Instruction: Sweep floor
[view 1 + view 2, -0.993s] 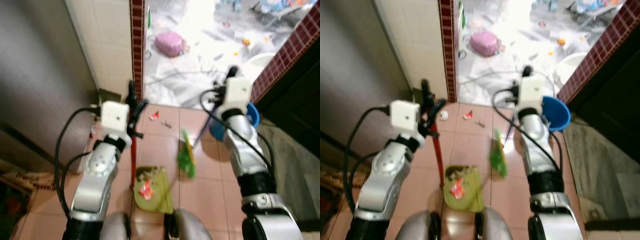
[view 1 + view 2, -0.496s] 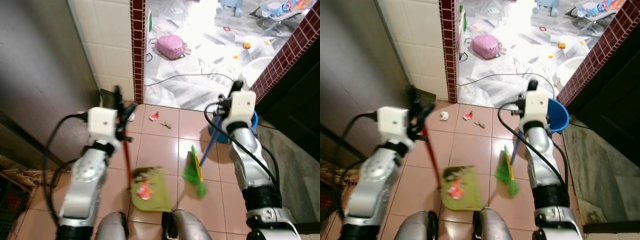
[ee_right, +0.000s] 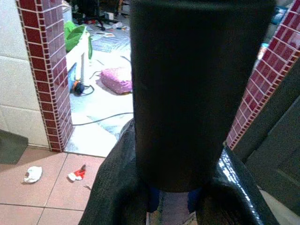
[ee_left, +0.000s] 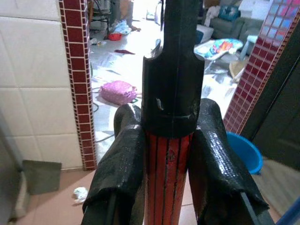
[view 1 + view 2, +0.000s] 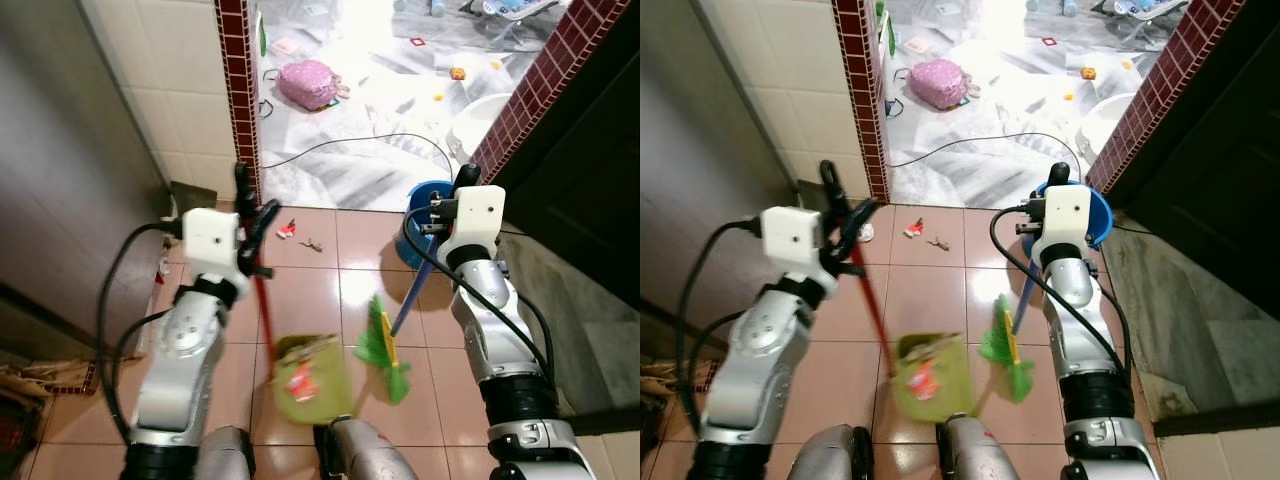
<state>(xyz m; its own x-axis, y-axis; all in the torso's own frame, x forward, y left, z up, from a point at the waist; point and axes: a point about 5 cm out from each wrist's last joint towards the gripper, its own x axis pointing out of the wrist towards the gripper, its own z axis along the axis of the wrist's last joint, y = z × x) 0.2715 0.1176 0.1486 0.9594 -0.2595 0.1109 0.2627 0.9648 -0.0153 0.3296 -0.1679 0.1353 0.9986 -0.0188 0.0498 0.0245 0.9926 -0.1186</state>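
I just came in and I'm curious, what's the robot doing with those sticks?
It is sweeping. Its left tool is clamped on the red handle of a green plastic dustpan holding scraps. Its right tool grips the blue-handled green broom beside the pan. More litter waits on the pink tiled floor ahead.

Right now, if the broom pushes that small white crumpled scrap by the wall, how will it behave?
The small white crumpled scrap looks like wadded paper, so probably very light and apt to tumble rather than slide. On the glossy pink floor tiles it could skid past the green dustpan. Being crumpled, it may snag in the green broom head.
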